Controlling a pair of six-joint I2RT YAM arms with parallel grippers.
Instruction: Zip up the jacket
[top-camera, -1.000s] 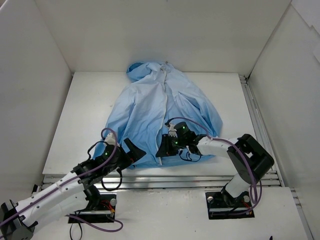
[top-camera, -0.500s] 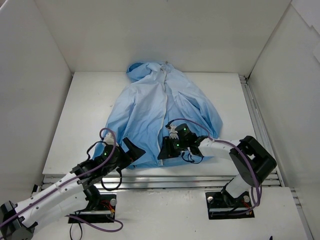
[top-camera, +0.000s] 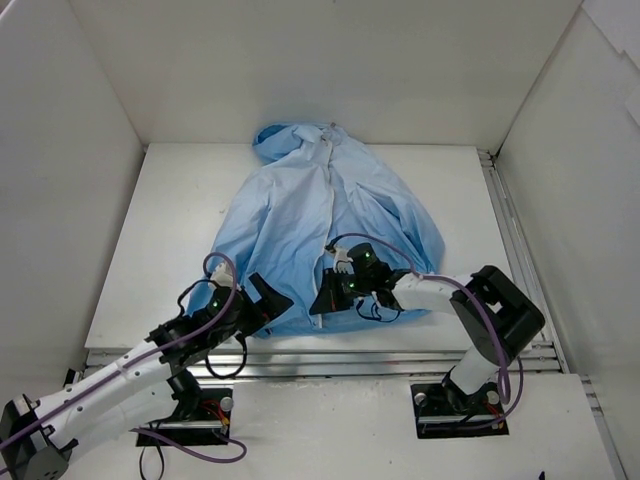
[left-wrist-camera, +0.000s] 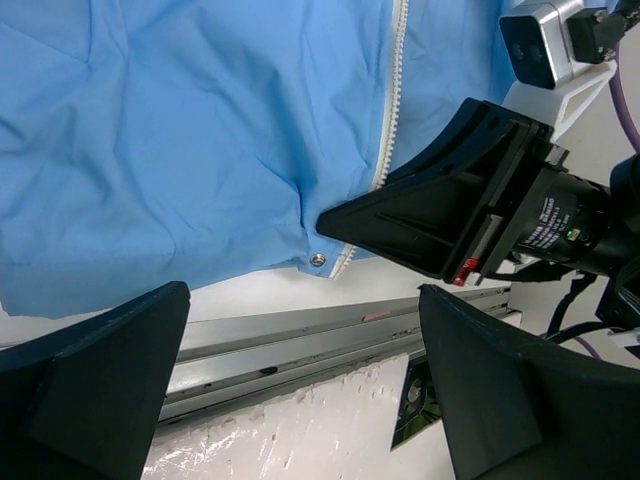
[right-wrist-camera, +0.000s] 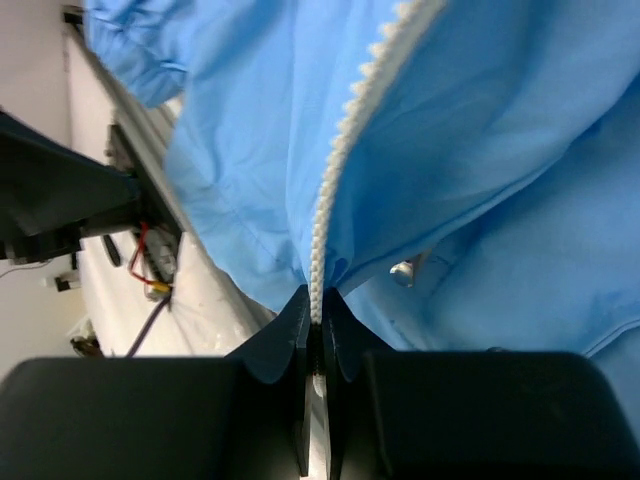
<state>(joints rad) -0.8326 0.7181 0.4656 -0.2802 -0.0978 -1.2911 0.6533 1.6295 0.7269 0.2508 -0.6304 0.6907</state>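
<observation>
The light-blue hooded jacket (top-camera: 320, 215) lies flat on the table, hood at the far end, white zipper (top-camera: 328, 215) running down its front. My right gripper (top-camera: 325, 300) is shut on the zipper's lower end at the hem; in the right wrist view the fingers (right-wrist-camera: 292, 330) pinch the white zipper (right-wrist-camera: 340, 170) and the fabric lifts from them. My left gripper (top-camera: 268, 300) is open and empty just left of it, at the near hem. In the left wrist view the jacket (left-wrist-camera: 190, 130), its zipper (left-wrist-camera: 392, 100) and a hem snap (left-wrist-camera: 317, 260) show beyond the wide-open fingers (left-wrist-camera: 95, 390).
An aluminium rail (top-camera: 330, 355) runs along the table's near edge, also in the left wrist view (left-wrist-camera: 300, 345). White walls enclose the table on three sides. A second rail (top-camera: 510, 235) runs down the right side. Purple cables loop off both arms.
My right gripper has shifted slightly back and left along the zipper's lower end, and has just closed. The left gripper has barely moved.
</observation>
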